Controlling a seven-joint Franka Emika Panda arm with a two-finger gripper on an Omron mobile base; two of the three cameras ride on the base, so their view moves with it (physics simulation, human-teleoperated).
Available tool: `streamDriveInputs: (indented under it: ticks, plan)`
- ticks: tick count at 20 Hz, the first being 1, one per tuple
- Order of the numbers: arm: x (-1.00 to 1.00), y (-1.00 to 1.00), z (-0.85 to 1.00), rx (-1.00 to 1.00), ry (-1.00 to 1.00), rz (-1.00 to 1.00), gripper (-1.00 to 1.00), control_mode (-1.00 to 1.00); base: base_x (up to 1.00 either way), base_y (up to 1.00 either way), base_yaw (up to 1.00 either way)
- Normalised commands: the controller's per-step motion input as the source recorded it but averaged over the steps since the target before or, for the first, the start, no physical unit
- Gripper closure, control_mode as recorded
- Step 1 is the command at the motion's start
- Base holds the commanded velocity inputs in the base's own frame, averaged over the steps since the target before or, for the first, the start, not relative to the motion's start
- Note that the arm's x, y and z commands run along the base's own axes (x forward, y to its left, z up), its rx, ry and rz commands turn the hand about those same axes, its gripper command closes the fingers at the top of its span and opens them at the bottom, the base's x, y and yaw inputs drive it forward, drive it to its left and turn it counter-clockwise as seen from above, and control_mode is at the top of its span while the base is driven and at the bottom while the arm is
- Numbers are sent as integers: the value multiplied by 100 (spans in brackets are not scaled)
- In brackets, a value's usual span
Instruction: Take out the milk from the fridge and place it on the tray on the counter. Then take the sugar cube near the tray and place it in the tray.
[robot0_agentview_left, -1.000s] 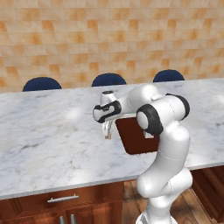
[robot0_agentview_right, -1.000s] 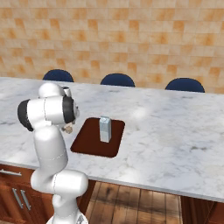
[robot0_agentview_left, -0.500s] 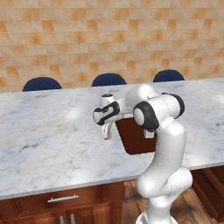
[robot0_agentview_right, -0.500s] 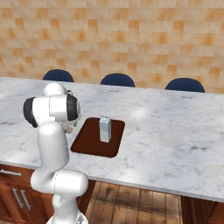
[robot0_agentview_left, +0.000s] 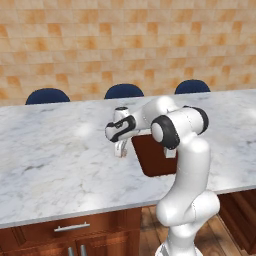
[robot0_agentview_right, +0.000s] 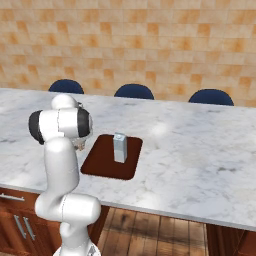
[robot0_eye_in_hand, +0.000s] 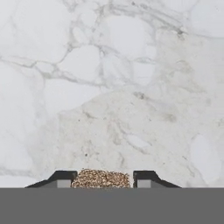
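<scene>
In the hand view the sugar cube (robot0_eye_in_hand: 100, 178), tan and speckled, sits on the marble counter (robot0_eye_in_hand: 109, 87) between the two dark fingertips, which press against its sides. My gripper (robot0_agentview_left: 120, 150) points straight down at the counter (robot0_agentview_left: 50, 150), just left of the dark reddish-brown tray (robot0_agentview_left: 150, 161), and is shut on the cube. The pale grey-blue milk (robot0_agentview_right: 119, 147) stands upright on the tray (robot0_agentview_right: 102, 161). The fridge is out of view.
Three blue chair backs (robot0_agentview_left: 124, 91) stand behind the counter in front of an orange tiled wall. Below the counter's front edge are red-brown wood cabinets with a silver handle (robot0_agentview_left: 72, 227). Bare marble stretches left of the gripper and right of the tray.
The hand stays at the same spot by the tray's left edge. Its fingers have come together on the sugar cube. The arm's elbow has shifted slightly.
</scene>
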Motion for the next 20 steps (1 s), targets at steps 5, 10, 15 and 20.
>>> streamDriveInputs:
  ticks: [5, 10, 15, 20]
  plan:
    - [-3, 21, -3, -1, 0, -1, 100, -100, 0, 0, 0]
    - [-35, 14, 16, 0, 0, -7, 100, -100, 0, 0, 0]
    - [-58, 2, 65, 0, 0, -9, 100, -100, 0, 0, 0]
    - [-65, -14, 21, -8, 0, -12, 100, -100, 0, 0, 0]
